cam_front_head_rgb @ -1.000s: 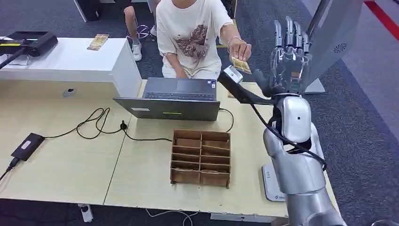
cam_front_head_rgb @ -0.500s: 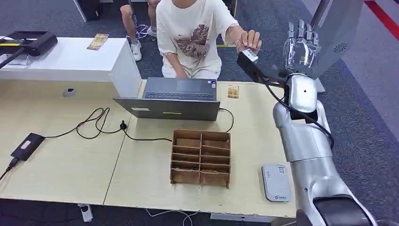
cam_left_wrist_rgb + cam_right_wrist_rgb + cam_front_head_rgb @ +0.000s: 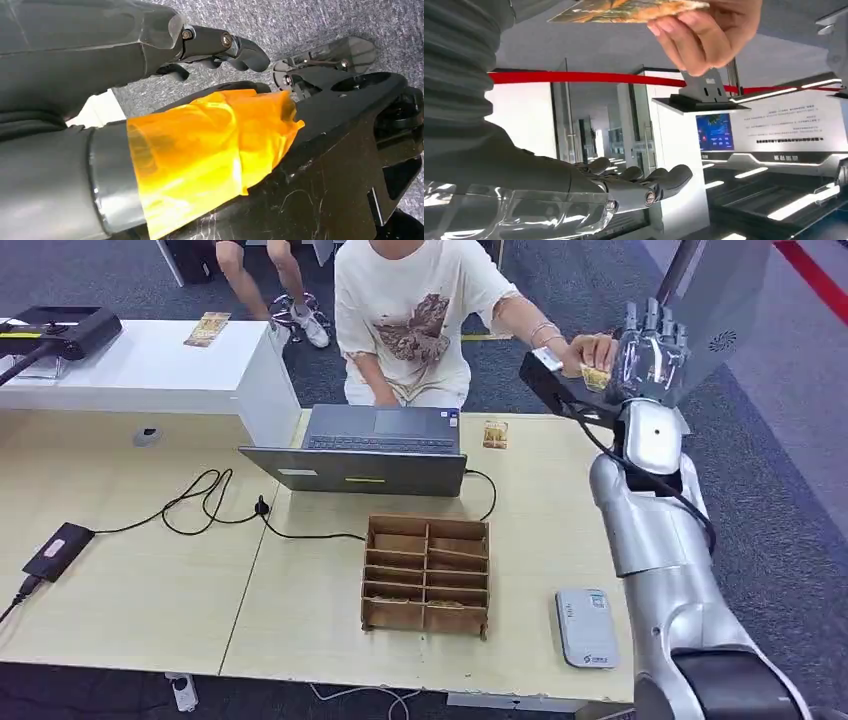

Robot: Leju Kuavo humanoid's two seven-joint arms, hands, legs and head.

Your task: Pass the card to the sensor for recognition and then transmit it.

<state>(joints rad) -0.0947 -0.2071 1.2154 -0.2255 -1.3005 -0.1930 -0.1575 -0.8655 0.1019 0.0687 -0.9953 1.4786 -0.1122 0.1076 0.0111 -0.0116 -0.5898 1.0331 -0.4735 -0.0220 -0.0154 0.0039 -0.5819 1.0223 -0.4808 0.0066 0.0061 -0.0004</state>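
My right hand (image 3: 652, 338) is raised, fingers (image 3: 644, 182) spread and empty; a person's hand (image 3: 592, 348) offers the card (image 3: 596, 377) beside them. Grasping, sensor (image 3: 587, 628) and handover remain.

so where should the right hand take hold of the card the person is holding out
Grip the free end of the card, away from the person's hand that pinches the other end. It lies flat and thin, so the right hand, open beside it, should close thumb and fingers on its two faces from the robot's side.

Bright even light, wrist close-ups perhaps soft
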